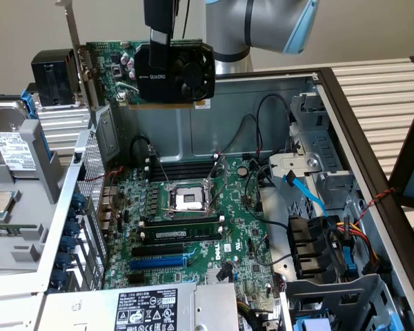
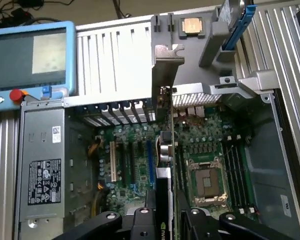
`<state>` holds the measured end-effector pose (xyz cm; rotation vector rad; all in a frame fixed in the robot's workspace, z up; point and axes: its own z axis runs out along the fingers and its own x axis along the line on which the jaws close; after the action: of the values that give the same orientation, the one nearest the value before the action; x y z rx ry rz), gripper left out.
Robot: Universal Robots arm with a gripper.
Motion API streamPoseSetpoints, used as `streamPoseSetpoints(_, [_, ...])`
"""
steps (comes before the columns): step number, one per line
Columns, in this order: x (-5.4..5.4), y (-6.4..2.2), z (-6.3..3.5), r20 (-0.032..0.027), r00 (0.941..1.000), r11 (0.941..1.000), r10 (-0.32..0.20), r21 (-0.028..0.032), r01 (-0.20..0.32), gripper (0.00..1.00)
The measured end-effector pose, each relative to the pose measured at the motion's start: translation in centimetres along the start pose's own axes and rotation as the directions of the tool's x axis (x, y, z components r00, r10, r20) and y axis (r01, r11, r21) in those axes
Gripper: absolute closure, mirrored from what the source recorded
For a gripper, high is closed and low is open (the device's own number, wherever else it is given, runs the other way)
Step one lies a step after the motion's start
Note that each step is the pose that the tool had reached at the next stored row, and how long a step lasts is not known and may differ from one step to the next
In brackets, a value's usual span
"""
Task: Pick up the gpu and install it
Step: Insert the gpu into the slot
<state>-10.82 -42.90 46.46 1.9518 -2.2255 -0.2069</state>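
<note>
**Green graphics card, held above open computer case**

Green board with a black cooler: one graphics card (image 1: 169,72), carrying one fan (image 1: 196,72) and one silver end bracket (image 1: 72,24).

Position: it hangs in the air above the open case (image 1: 262,96), well clear of the motherboard (image 1: 241,227) below.

Grip: the jaws of the single arm (image 1: 248,24) are closed on the card's upper edge, near the middle of its length. The card hangs straight down from them.

Long axis: level, running across the exterior view. The bracket end points to the exterior view's left, toward the vented end of the case. The gold contact edge faces down.

Alignment: seen edge-on from the wrist, the card runs roughly parallel to the expansion slots and sits close beside the line of the blue slot (image 1: 159,262). Whether it is exactly over any slot I cannot tell.

Also counted:
- one motherboard
- one empty processor socket (image 1: 188,198)
- one blue slot
- one power supply (image 1: 148,307)
- one hard drive (image 1: 10,148) on the rack at the exterior view's left
- one loose processor chip (image 1: 0,205) in a tray there
- one slatted desk (image 1: 379,89) under the case
</note>
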Motion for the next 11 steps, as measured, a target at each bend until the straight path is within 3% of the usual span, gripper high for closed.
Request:
streamPoseSetpoints(4, [0.0, -0.04, 0.16, 0.0168, 0.9983, 0.9985, -0.055, -0.0014, 0.055, 0.74])
streamPoseSetpoints(5, [0.0, -0.05, 0.23, 0.0185, 0.9977, 0.9979, -0.065, -0.0016, 0.065, 0.74])
streamPoseSetpoints(11, [0.0, -0.28, 1.27, 0.0094, 0.9934, 0.9934, -0.115, -0.0008, 0.115, 0.74])
